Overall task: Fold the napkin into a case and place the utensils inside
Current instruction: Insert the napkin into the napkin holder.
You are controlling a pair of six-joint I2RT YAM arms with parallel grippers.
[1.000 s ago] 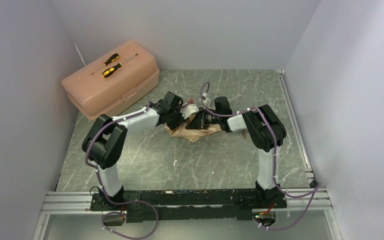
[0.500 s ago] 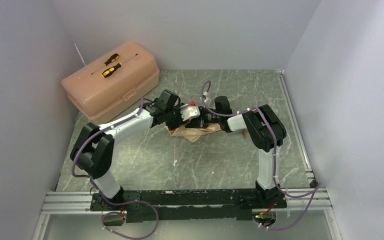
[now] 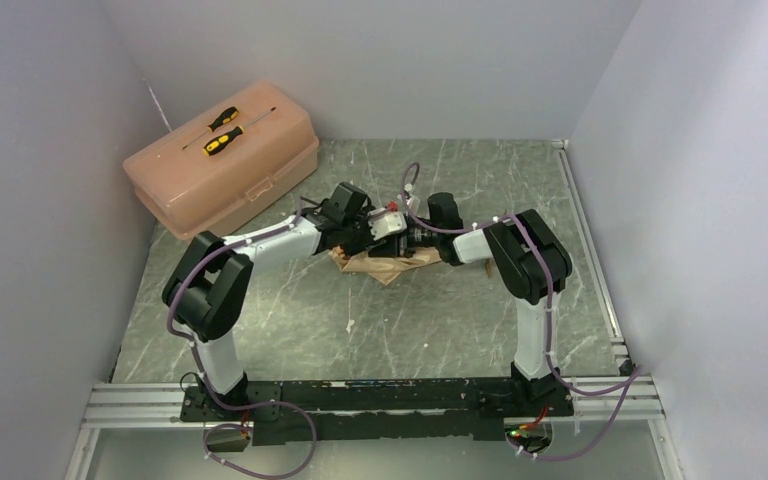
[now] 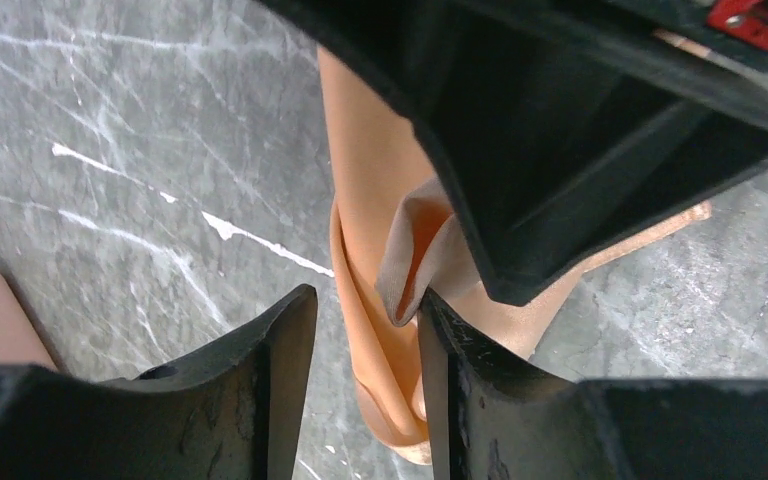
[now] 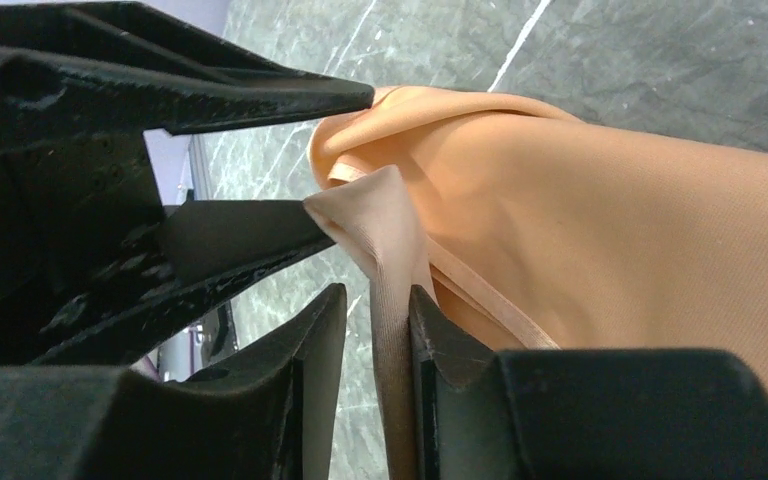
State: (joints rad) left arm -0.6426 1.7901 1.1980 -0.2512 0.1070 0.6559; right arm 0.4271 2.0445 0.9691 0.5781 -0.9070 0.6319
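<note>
The peach-tan napkin (image 3: pixel 385 264) lies bunched on the marble table between my two grippers, which meet nose to nose over it. My left gripper (image 3: pixel 368 232) is open; in the left wrist view a raised fold of the napkin (image 4: pixel 380 200) stands in its gap (image 4: pixel 366 295) against the right finger (image 4: pixel 460 380), clear of the other. My right gripper (image 3: pixel 402 238) is open too: a strip of the napkin (image 5: pixel 610 230) runs between its fingertips (image 5: pixel 377 295), against the right pad, with a gap on the left. The utensils are out of view but for a brown end by my right forearm.
A pink plastic toolbox (image 3: pixel 222 172) sits at the back left with two yellow-and-black screwdrivers (image 3: pixel 222 130) on its lid. White walls close the table on three sides. A metal rail (image 3: pixel 360 400) carries both arm bases at the near edge.
The left arm's elbow swung out to the left and came back in. Both grippers stayed over the napkin, which has barely shifted.
</note>
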